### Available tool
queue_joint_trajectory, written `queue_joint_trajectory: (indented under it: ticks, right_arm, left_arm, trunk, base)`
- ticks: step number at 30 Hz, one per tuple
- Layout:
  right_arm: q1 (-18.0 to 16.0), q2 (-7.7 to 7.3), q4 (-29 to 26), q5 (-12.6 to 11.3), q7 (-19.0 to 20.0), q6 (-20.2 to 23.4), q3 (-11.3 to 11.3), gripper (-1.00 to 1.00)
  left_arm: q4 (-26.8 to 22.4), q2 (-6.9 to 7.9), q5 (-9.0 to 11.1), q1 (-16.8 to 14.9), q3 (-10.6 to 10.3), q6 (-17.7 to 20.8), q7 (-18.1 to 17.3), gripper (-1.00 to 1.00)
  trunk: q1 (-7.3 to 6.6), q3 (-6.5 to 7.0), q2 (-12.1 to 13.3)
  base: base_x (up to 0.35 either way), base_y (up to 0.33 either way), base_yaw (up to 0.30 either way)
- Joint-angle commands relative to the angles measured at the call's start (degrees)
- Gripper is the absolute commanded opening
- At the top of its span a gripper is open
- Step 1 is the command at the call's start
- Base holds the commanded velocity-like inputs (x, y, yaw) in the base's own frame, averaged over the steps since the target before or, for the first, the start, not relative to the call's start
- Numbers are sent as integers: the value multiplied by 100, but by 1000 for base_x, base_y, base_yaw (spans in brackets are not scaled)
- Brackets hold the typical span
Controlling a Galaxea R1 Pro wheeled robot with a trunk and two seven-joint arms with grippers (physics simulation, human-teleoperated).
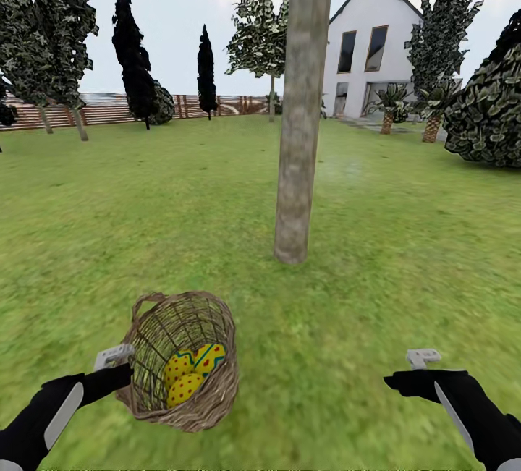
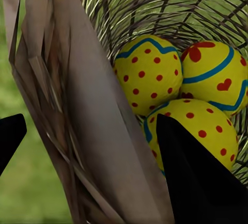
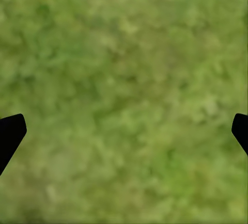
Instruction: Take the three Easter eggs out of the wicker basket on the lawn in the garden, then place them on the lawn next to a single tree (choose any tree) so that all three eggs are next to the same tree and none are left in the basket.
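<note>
Left gripper point(image 1: 114, 357) clamps the wicker basket point(image 1: 210, 391) rim, near the tree point(image 1: 298, 138).
Three Easter eggs point(image 1: 189, 373) lie inside the basket, above the lawn point(image 1: 405, 254); the right gripper point(image 1: 422, 357) fingers stand apart over grass.

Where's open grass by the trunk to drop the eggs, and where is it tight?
Bare lawn lies all around the tree base: right of it, left of it, and between it and the basket. Under the right gripper is plain grass too. The only tight spot is the basket, where three eggs sit packed together, the left gripper at its rim.
</note>
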Motion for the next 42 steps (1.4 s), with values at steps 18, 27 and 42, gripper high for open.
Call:
queue_joint_trajectory:
  ticks: [18, 27, 42]
  right_arm:
    - [-2, 9, -7, 0, 28, 31, -13, 100]
    - [-3, 9, -7, 0, 28, 31, -11, 100]
    - [-1, 26, -7, 0, 27, 31, -4, 100]
  left_arm:
    - [-7, -15, 58, -3, 17, 46, -8, -100]
    - [-7, -21, 58, -3, 9, 46, -8, -100]
    - [-16, -31, 49, -2, 9, 46, -16, -100]
  trunk:
    - [395, -329, -726]
    - [593, -490, -1087]
    - [768, -634, -1408]
  base:
    - [0, 0, 0]
    - [0, 0, 0]
    - [0, 0, 0]
